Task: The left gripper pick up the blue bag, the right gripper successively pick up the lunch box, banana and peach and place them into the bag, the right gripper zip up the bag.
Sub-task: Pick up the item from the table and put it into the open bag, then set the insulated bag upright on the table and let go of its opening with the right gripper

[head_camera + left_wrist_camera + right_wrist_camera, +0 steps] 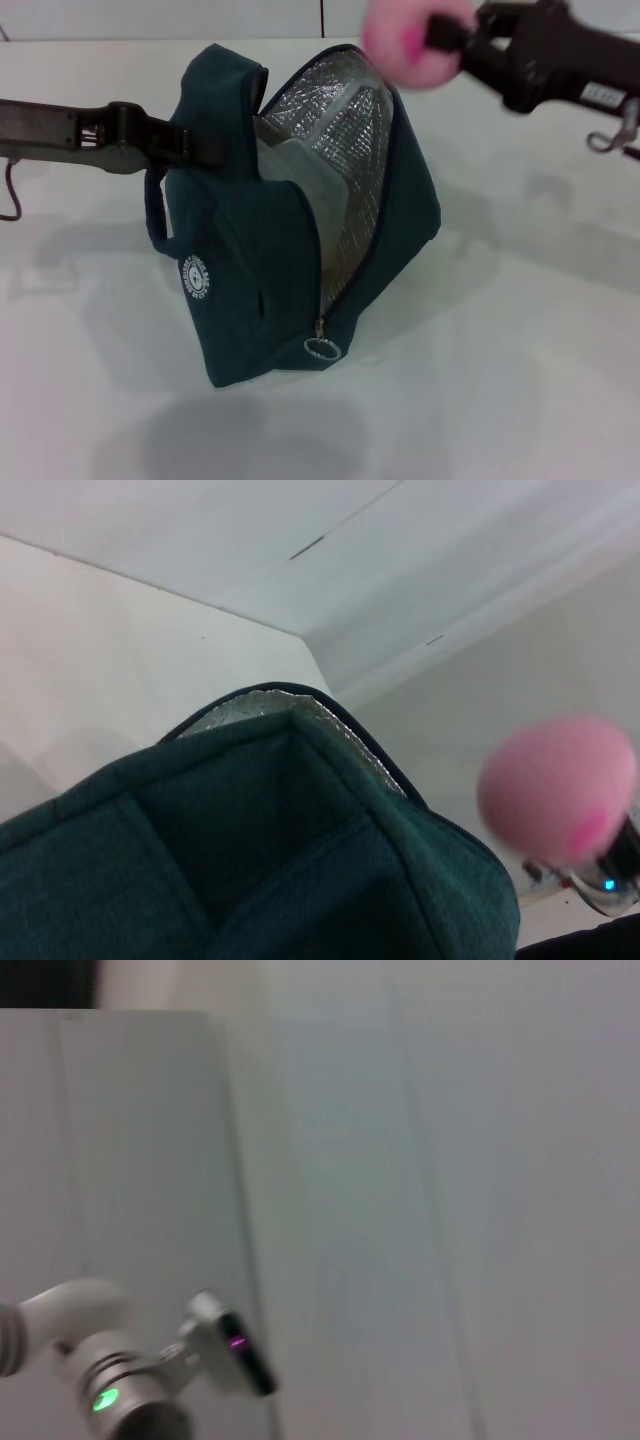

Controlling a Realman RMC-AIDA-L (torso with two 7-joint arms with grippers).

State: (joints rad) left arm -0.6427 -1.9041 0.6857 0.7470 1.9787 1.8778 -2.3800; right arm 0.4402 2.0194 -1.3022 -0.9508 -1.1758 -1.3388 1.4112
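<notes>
Bag: my left gripper is clenched on the top of the one blue bag, holding it open on the white table.
Lunch box: one, its pale corner showing inside against the foil lining.
Banana: none in sight; I judge it is inside, hidden.
Peach: one, grasped in my right gripper, just above the bag's mouth.
Left to do: drop the peach in, then pull the one zipper ring.
</notes>
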